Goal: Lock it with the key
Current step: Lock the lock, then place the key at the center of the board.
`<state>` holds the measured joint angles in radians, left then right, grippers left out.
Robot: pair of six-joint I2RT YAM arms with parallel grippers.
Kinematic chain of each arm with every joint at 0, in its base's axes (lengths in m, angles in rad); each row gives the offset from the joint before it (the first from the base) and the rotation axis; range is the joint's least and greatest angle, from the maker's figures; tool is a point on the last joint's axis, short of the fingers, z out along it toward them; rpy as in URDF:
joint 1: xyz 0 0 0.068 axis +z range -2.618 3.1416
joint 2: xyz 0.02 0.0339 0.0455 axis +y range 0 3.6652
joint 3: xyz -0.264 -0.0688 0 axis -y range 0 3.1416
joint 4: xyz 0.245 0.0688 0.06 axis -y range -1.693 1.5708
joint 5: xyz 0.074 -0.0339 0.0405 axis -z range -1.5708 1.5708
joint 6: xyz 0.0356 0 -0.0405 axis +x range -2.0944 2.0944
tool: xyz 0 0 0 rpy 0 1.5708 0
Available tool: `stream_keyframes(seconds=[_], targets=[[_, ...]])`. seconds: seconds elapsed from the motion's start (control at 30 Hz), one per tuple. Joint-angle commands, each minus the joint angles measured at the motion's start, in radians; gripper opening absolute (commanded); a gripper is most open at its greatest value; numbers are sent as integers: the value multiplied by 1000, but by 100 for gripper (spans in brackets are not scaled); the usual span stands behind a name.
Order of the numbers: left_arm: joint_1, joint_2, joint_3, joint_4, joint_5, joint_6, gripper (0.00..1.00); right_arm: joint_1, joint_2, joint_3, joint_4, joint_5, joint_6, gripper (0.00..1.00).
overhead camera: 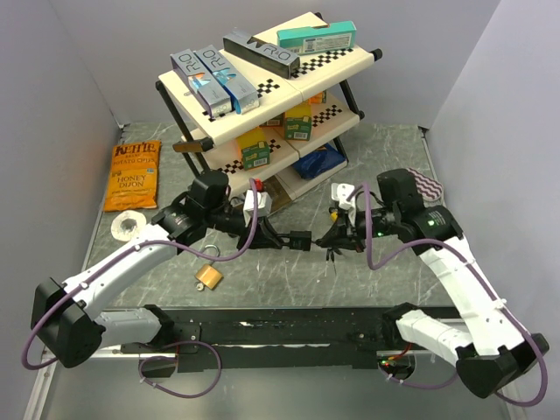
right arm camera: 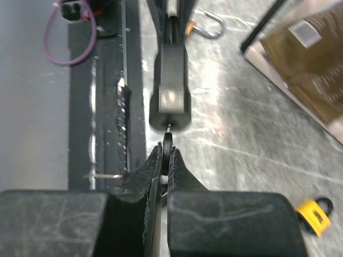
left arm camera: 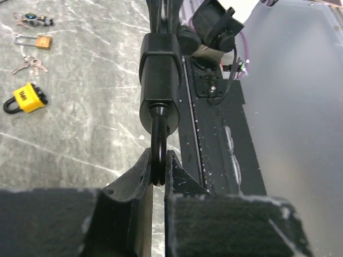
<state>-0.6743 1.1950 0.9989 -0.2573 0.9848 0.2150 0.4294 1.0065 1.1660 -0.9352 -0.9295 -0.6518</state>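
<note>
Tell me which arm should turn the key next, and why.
Right. The right gripper pinches the key, whose tip meets the black padlock's keyway. The left gripper only clamps the shackle, steadying the body.

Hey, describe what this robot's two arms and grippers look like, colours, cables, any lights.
Both the left arm and right arm have white shells between bulky black joints, with a purple cable looping along each. A small green light shows on the right arm. The left gripper and right gripper are black, their fingers wedge-shaped, tapering to narrow tips.
</note>
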Motion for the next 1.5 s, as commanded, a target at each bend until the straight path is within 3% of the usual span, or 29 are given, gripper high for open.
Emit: stream_keyframes(seconds=[0.0, 0.2, 0.33, 0.5, 0.83, 1.03, 1.23, 1.33, 1.37, 1.47], targets=[[50, -26, 47, 6, 63, 55, 1, -105, -68, -48, -63, 35, -124, 0], [73, -35, 50, -89, 69, 133, 1, -273, -33, -106, -82, 6, -229, 0], [73, -31, 38, -74, 60, 132, 1, -281, 84, -124, 102, 36, -86, 0], [73, -31, 24, -54, 23, 109, 1, -322, 245, -160, 187, 185, 18, 0], [10, 28, -8, -80, -54, 185, 1, -681, 418, -140, 36, 326, -350, 0], [-45, 153, 46, -68, -58, 182, 1, -784, 541, -124, 56, 388, -443, 0], [-62, 235, 107, -62, -52, 173, 1, -804, 555, -169, 113, 457, -505, 0], [-68, 270, 127, -57, -37, 153, 1, -816, 544, -201, 137, 485, -532, 22], [-71, 279, 133, -57, -37, 149, 1, -825, 540, -203, 141, 485, -529, 40], [-80, 313, 156, -51, -34, 129, 1, -828, 518, -193, 128, 477, -523, 45]])
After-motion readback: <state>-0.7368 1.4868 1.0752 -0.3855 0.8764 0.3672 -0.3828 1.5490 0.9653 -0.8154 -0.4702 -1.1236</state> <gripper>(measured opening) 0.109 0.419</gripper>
